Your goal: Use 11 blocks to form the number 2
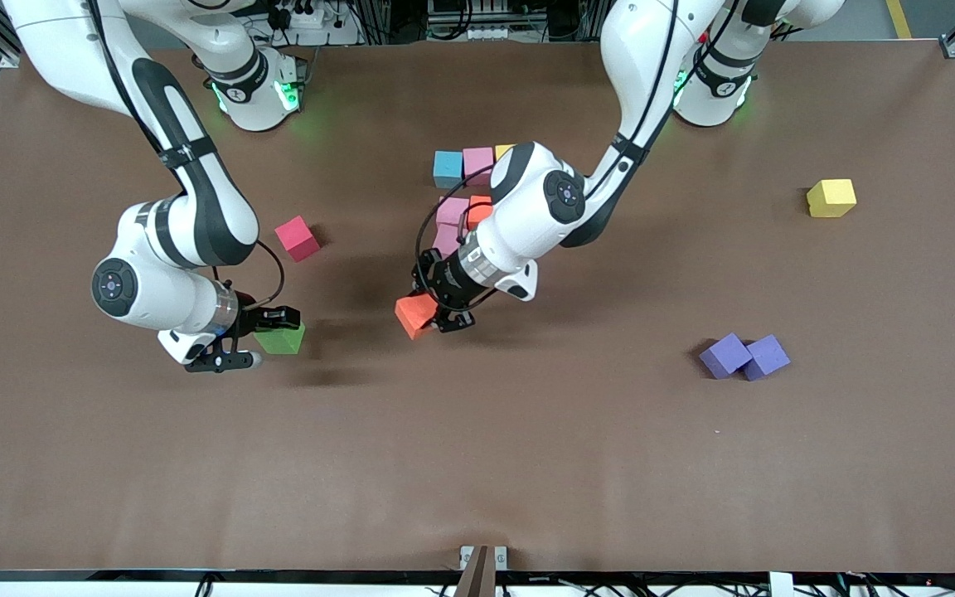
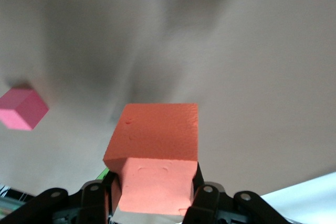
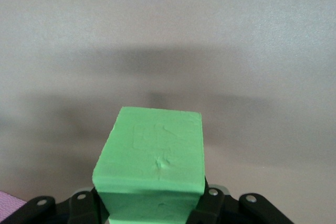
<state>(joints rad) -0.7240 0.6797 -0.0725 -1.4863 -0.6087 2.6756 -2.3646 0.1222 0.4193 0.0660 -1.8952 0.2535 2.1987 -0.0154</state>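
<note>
The number 2 is well under way: a light blue cube, pink cubes and an orange one sit clustered mid-desk, partly hidden by my left arm. My left claw grips a red-orange cube over the desk just nearer the camera than that cluster, likely for a lower row. My right claw grips the green cube, held clear toward its end, probably waiting its turn. A red cube, yellow cube and two purple cubes lie apart.
</note>
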